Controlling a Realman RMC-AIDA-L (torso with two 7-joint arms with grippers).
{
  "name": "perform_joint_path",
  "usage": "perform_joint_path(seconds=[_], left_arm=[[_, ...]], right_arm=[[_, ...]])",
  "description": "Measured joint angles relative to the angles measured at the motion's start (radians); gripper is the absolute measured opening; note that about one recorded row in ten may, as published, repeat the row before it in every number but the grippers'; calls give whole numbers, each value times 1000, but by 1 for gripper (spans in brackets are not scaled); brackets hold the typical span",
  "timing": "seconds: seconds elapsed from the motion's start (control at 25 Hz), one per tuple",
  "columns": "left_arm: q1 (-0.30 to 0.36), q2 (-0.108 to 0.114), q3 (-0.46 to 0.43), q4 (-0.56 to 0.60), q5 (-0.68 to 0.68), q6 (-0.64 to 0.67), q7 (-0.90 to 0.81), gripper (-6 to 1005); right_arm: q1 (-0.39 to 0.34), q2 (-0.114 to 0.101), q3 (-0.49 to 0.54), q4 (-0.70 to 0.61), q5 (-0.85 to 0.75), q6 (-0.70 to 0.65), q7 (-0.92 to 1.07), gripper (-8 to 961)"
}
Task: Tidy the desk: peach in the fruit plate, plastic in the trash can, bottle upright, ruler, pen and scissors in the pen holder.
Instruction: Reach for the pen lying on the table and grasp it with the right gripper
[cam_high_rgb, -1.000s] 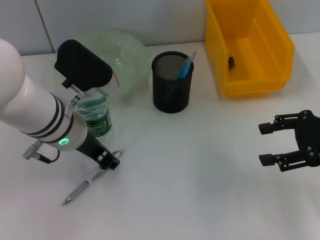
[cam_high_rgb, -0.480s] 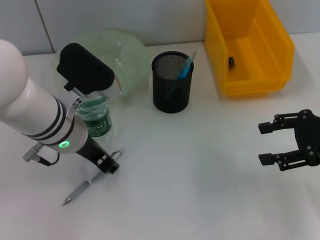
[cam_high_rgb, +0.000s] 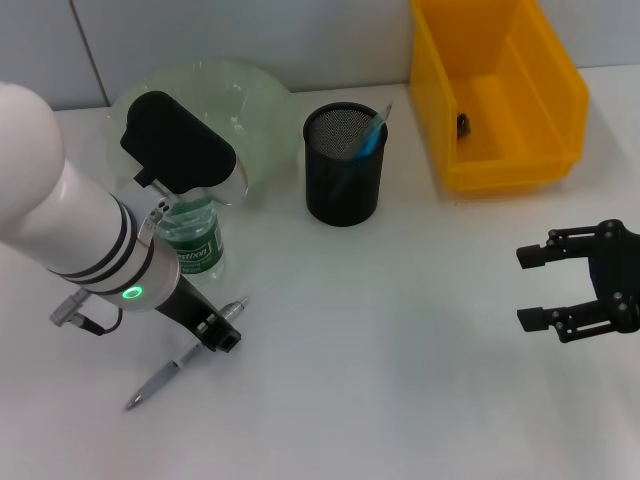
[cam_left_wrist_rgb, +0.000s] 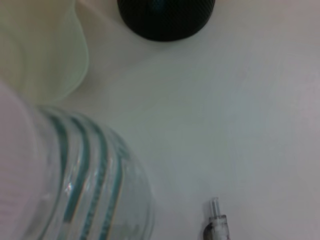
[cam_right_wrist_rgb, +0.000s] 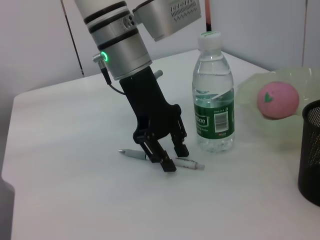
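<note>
The left pincer (cam_right_wrist_rgb: 170, 156) stands low over the pen (cam_right_wrist_rgb: 186, 163) on the bench (cam_high_rgb: 380, 340), its fingers spread to both sides of the pen, not yet closed. The bottle (cam_right_wrist_rgb: 213, 95) stands upright just beside the pen. The right pincer (cam_high_rgb: 540, 287) hangs released, well apart from the pen.

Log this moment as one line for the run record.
left pincer: open, straddling pen on table | bottle: upright | peach: in plate | right pincer: open, idle
</note>
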Motion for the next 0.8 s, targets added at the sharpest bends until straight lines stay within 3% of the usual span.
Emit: perform_joint_path(seconds=[0.8], left_arm=[[-2, 0, 1, -17, -5, -6, 8, 419]], right_arm=[[0, 0, 0, 0, -5, 0, 0, 783]])
